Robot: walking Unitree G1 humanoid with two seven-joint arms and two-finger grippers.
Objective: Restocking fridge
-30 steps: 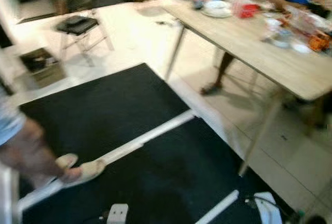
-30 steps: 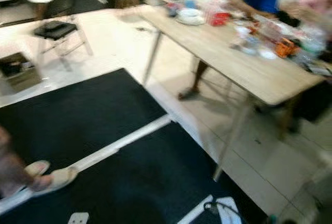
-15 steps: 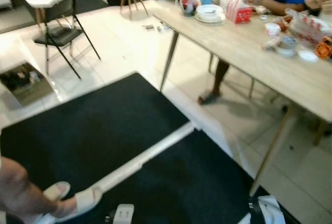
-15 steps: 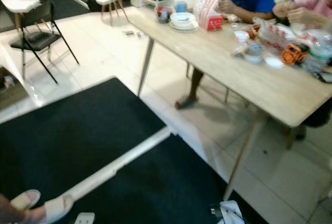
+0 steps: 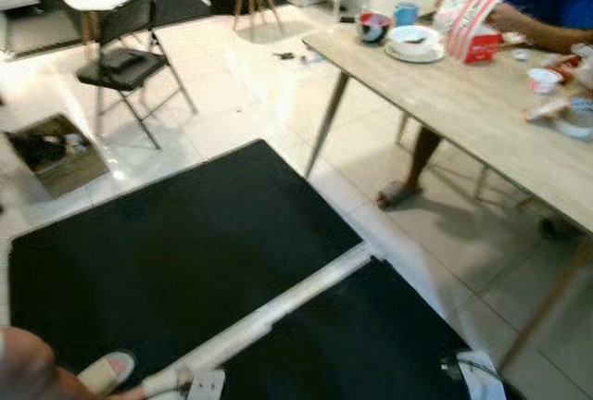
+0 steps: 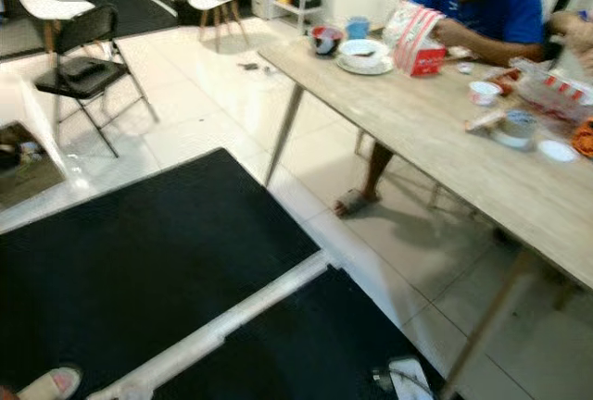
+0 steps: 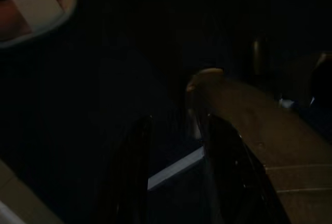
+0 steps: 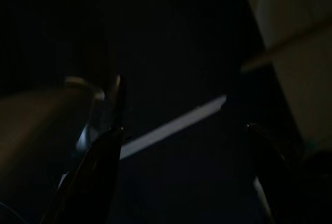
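Observation:
Both arms hang low over a black floor mat [image 5: 185,243]. In the dark left wrist view my left gripper [image 7: 176,182] is open, with a pale strip of floor showing between its fingers [image 7: 129,172]. My right gripper [image 8: 181,182] is open wide in the right wrist view, with dark mat and a white strip behind it. Neither holds anything. A person's sandalled foot [image 7: 36,6] is close to the left arm and stands at the mat's near left corner [image 5: 102,372].
A long wooden table [image 6: 445,131] runs along the right, with a bowl on a plate [image 6: 361,53], a red-and-white bag [image 6: 412,39] and a seated person in blue [image 6: 491,11]. A black folding chair [image 5: 125,62] and an open box [image 5: 56,150] stand at the far left. A white strip [image 5: 278,312] joins two mats.
The camera has swung slightly left and the blur has gone. The sandalled foot now sits lower, at the picture's bottom left edge. Both arms still hang idle.

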